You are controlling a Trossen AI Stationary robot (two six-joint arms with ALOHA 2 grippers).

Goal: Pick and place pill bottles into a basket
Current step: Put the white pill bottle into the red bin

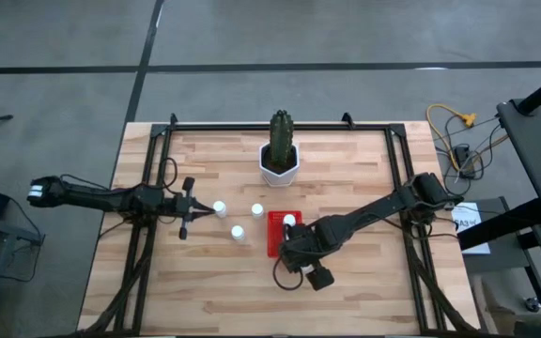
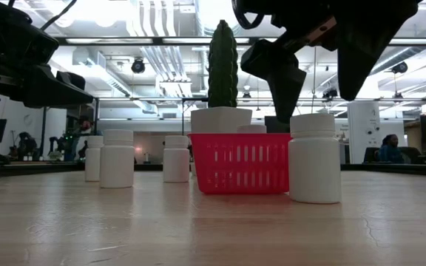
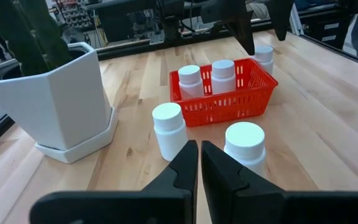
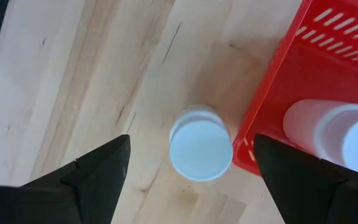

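Note:
The red basket (image 1: 278, 235) stands mid-table with two white pill bottles (image 3: 190, 81) (image 3: 223, 74) upright in it. One more pill bottle (image 4: 201, 149) stands on the table against the basket's near end. My right gripper (image 4: 191, 140) hangs open over it, pointing steeply down, one finger to either side at about cap height (image 2: 314, 122), touching nothing. Three other pill bottles (image 1: 220, 208) (image 1: 257, 210) (image 1: 238, 232) stand upright left of the basket. My left gripper (image 1: 192, 208) is shut and idle, left of them.
A white pot with a tall cactus (image 1: 279, 158) stands just beyond the basket toward the far edge. Dark frame rails (image 1: 148, 188) run along the table's left, right and far sides. Bare wood lies toward the near edge (image 1: 252, 300).

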